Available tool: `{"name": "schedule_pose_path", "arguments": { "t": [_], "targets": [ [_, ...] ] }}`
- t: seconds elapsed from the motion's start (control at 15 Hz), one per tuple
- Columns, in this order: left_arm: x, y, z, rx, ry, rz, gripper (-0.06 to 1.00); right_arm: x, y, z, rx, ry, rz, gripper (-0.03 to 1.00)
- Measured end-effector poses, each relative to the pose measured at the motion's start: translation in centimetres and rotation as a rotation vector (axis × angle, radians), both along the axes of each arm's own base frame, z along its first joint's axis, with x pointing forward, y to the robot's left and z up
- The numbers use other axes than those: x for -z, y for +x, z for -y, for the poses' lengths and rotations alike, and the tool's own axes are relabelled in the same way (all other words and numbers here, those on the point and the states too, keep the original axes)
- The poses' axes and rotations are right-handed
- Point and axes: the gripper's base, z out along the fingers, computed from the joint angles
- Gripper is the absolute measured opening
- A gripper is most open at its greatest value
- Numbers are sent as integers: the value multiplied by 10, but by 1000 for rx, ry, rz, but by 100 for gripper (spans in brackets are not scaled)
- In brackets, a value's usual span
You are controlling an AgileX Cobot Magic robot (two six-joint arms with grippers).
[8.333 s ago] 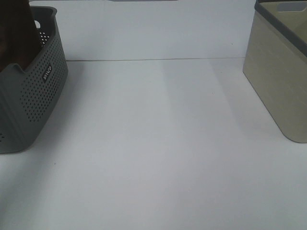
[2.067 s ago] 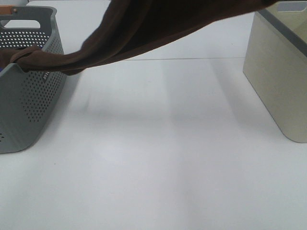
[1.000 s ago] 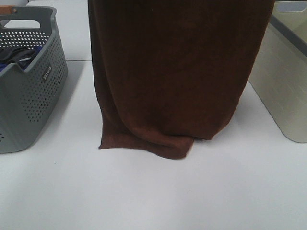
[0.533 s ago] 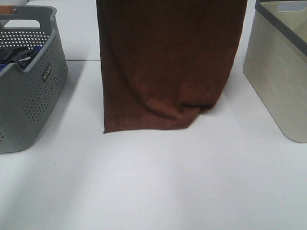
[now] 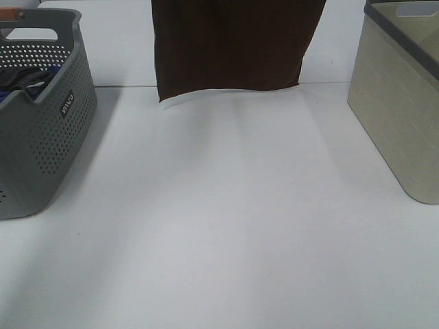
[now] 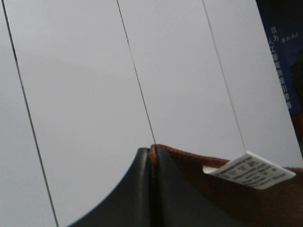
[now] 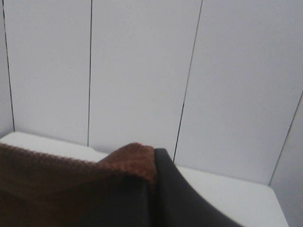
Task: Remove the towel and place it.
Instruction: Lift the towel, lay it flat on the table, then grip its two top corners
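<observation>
Towel [image 5: 233, 48] edge hangs free above table [image 5: 226, 226].

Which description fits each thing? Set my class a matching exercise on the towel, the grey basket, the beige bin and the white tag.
Things:
1. towel
2. grey basket
3. beige bin
4. white tag

Descriptions:
A. stands on the right
B. sticks out beside the left gripper
C. hangs from above, at the back middle
D. stands on the left, with dark clothes inside

Pairs: 1-C, 2-D, 3-A, 4-B.
</observation>
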Motion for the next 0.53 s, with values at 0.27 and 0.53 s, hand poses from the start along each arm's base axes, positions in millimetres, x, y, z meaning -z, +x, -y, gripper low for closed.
{"name": "schedule_pose_path", "arguments": {
  "t": [0.27,0.53],
  "targets": [
    [60,26,1,-161,71,-414,0,40,9,-1,19,-87,-307,0],
    [95,17,4,-230,102,-806,0,75,10,-2,22,-139,-594,0]
  ]
}}
